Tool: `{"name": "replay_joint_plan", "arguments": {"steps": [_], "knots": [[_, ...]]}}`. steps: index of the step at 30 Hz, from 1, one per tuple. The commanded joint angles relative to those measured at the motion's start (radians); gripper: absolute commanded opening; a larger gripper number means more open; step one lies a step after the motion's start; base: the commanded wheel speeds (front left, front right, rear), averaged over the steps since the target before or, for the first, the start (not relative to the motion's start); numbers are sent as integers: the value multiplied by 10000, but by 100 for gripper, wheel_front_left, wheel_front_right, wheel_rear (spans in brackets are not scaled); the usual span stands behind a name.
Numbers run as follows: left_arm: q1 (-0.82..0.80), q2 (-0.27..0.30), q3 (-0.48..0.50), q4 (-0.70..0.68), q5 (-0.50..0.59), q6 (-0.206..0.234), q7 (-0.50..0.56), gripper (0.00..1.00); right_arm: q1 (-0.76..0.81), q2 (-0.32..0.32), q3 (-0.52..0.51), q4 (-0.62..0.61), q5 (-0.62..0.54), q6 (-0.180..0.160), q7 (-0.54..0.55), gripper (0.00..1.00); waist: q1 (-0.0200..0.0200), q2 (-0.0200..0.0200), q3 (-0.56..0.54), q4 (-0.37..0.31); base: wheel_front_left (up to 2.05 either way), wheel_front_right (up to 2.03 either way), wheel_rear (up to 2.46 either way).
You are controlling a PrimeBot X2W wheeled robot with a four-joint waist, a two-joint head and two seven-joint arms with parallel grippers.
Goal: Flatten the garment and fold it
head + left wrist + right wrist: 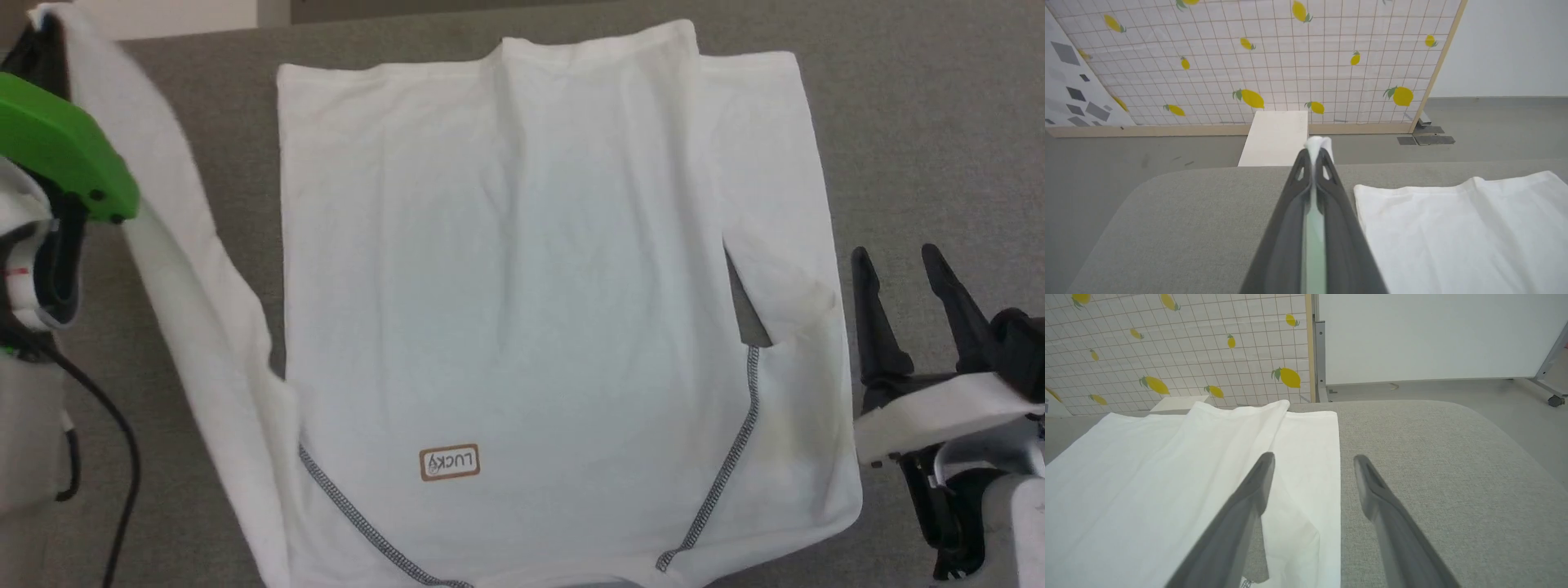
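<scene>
On the grey worktop (922, 122), the white garment (522, 269) lies spread flat, with one sleeve (180, 269) pinched by the left gripper (1314, 153).
The left gripper is clamped tight on the sleeve's end, a tuft of white fabric poking past its fingertips; the sleeve rises along the garment's left side. The right gripper (896, 253) hovers at the garment's right edge, fingers spread wide and holding nothing. The brown label (449, 462) lies toward the robot.

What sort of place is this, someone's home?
Probably a lab or test studio, not a home: a lemon-print partition screen, a white wheeled panel, and a grey padded table holding the white T-shirt.
</scene>
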Motion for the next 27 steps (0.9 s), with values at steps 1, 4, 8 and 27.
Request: {"name": "replay_joint_plan", "arguments": {"steps": [1, 4, 8, 27], "knots": [[176, -180, -189, -450, 56, -1, -19, 0, 175, 44, -68, -108, -55, -15, 78, 100, 0, 0, -941, 761, 0, 0, 0], [299, -669, -750, -1491, 26, -43, 52, 0, 430, 64, -164, -263, -53, -15, 224, 100, 0, 0, -1221, 962, 0, 0, 0], [505, -1744, -1792, -2431, -149, -133, -63, 0, 653, 88, -204, -442, -43, -15, 383, 100, 0, 0, -1458, 1112, 0, 0, 0], [2854, -4926, -7651, 2464, -931, -1842, -724, 0, 912, 132, -55, -399, 195, -15, 660, 100, 0, 0, -1219, 423, 0, 0, 0]]}}
